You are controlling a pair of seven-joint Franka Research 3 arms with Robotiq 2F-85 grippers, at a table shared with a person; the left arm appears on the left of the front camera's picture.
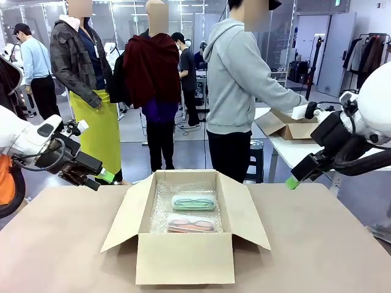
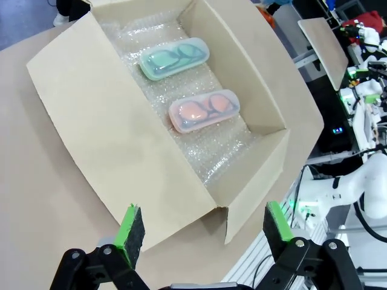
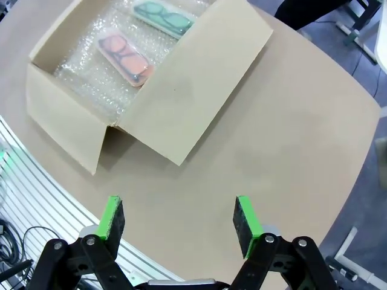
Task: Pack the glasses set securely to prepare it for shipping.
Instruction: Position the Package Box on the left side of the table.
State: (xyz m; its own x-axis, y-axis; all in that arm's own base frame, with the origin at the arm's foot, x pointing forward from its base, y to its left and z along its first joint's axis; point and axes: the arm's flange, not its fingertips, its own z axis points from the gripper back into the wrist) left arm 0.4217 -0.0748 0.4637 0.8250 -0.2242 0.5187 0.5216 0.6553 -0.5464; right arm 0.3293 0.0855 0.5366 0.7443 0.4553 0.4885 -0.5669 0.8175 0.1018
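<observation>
While poised above the table (image 1: 317, 244), spread wide at the left gripper (image 2: 202, 229), clasping nothing. Likewise parted and empty at the right gripper (image 3: 179, 219). Beyond both, inside the open cardboard box (image 1: 183, 259) on bubble wrap (image 1: 160, 210): mint-green case (image 1: 193, 202) farther, pink case (image 1: 190, 224) nearer, slightly apart. From the wrist views, glasses frames plain through both cases; from the front, a person (image 1: 238, 73) in a grey hoodie past the far edge.

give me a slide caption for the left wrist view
Open left hand facing the cardboard box, where the mint-green case and pink case lie side by side on bubble wrap.
</observation>
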